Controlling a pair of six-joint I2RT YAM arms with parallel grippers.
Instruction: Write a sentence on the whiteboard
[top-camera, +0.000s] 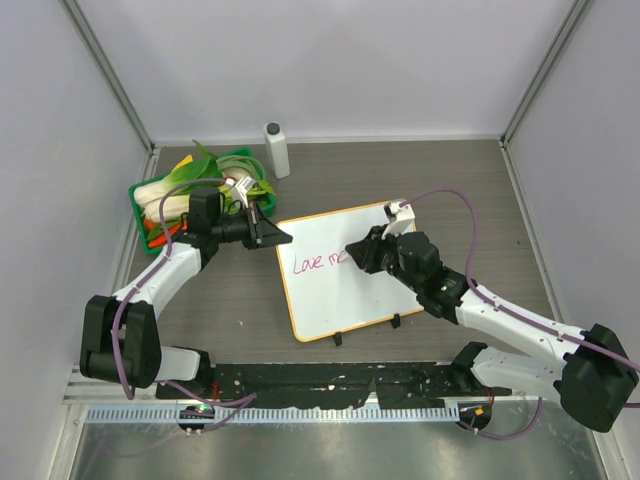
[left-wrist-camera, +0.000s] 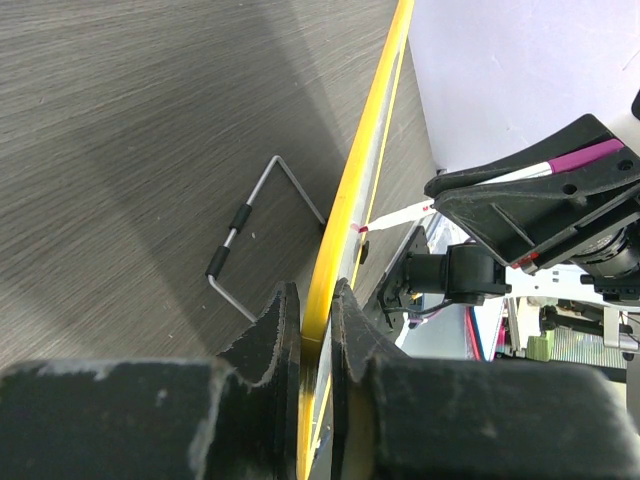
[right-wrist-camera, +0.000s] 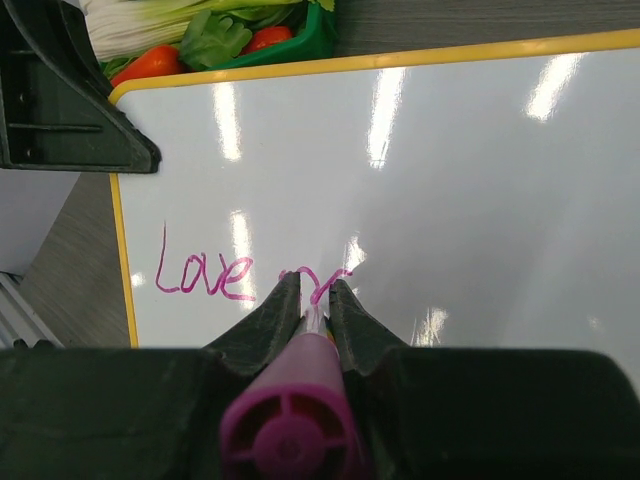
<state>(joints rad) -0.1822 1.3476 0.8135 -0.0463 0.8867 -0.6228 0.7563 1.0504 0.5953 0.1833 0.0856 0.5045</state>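
Note:
The whiteboard (top-camera: 370, 295), orange-framed, lies tilted in the middle of the table. My left gripper (top-camera: 278, 236) is shut on its upper left corner. In the left wrist view the yellow frame edge (left-wrist-camera: 365, 150) runs between the closed jaws of that gripper (left-wrist-camera: 315, 300). My right gripper (top-camera: 352, 250) is shut on a magenta marker (right-wrist-camera: 295, 420), tip down on the whiteboard (right-wrist-camera: 450, 200). The sentence (right-wrist-camera: 205, 275) reads "Love" plus an "m" and the start of another letter at the right gripper's (right-wrist-camera: 315, 290) fingertips. It shows in the top view as pink writing (top-camera: 318, 262).
A green tray (top-camera: 237, 155) of vegetables stands at the back left, just beyond the left gripper. A white bottle (top-camera: 277, 150) stands behind the board. A wire foot (left-wrist-camera: 250, 220) sticks out under the board, and a black foot (top-camera: 397, 321) sits at its near edge.

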